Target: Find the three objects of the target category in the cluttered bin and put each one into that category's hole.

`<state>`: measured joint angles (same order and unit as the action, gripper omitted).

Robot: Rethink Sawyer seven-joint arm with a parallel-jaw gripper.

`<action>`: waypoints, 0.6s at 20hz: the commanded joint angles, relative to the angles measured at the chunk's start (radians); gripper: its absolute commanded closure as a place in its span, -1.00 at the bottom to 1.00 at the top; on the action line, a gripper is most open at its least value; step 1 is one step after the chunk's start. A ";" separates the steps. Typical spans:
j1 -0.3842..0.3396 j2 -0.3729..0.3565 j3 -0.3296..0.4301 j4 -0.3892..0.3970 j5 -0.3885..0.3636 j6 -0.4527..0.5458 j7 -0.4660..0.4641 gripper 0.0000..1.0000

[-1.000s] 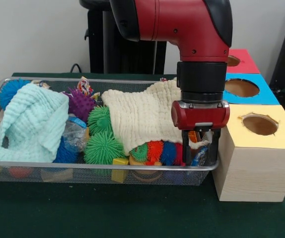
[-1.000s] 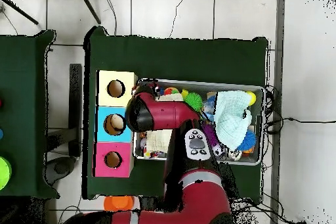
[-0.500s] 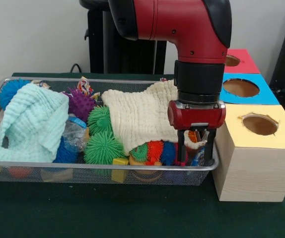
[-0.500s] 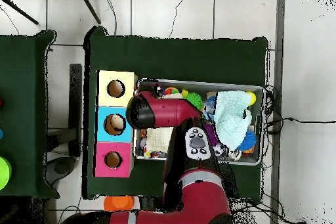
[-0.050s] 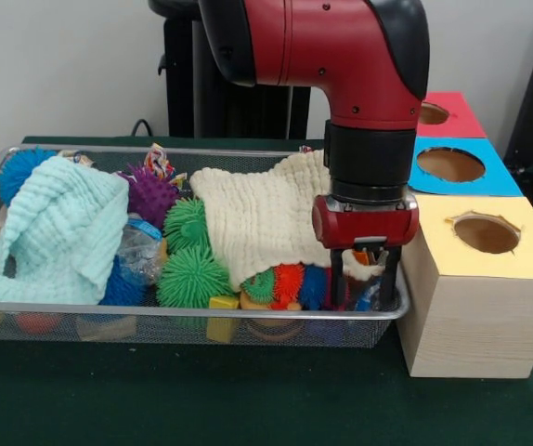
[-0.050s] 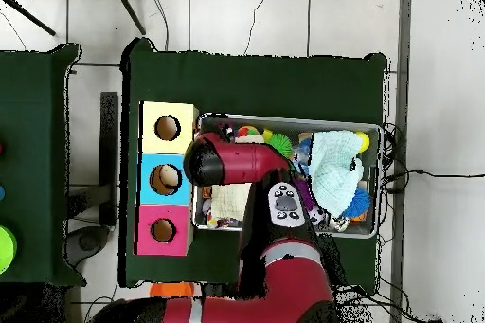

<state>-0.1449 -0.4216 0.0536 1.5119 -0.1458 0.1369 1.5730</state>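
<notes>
Gripper [image 5: 364,283] lowered slightly and shifted toward the bin's middle since a second ago; arm [image 5: 341,56] likewise.

Item: wire bin [image 5: 25,316] on green table [image 5: 248,400], holding mint cloth [image 5: 58,228], cream cloth [image 5: 266,218], purple spiky ball [image 5: 150,195], green spiky balls [image 5: 192,274], blue spiky ball [image 5: 20,167], yellow block [image 5: 222,307], a clear wrapper and small red, blue and green spiky balls along the near wall. Gripper hangs at the bin's end nearest the boxes, fingers [image 5: 389,283] spread either side of an orange bit; whether they touch it cannot be told. Boxes just beside the bin: yellow [image 5: 485,279], blue [image 5: 457,167], red [image 5: 448,113], each with one round hole. Overhead, arm [image 6: 237,163] covers the bin's box end; gripper hidden beneath.
</notes>
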 commanded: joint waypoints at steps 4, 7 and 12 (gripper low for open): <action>-0.046 0.102 0.115 -0.012 -0.024 0.082 0.055 -1.00; -0.061 0.111 0.135 -0.011 -0.028 0.077 0.050 -1.00; -0.078 0.123 0.156 0.002 -0.015 0.100 0.054 -1.00</action>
<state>-0.1981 -0.3827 0.1005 1.5077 -0.1454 0.1365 1.5731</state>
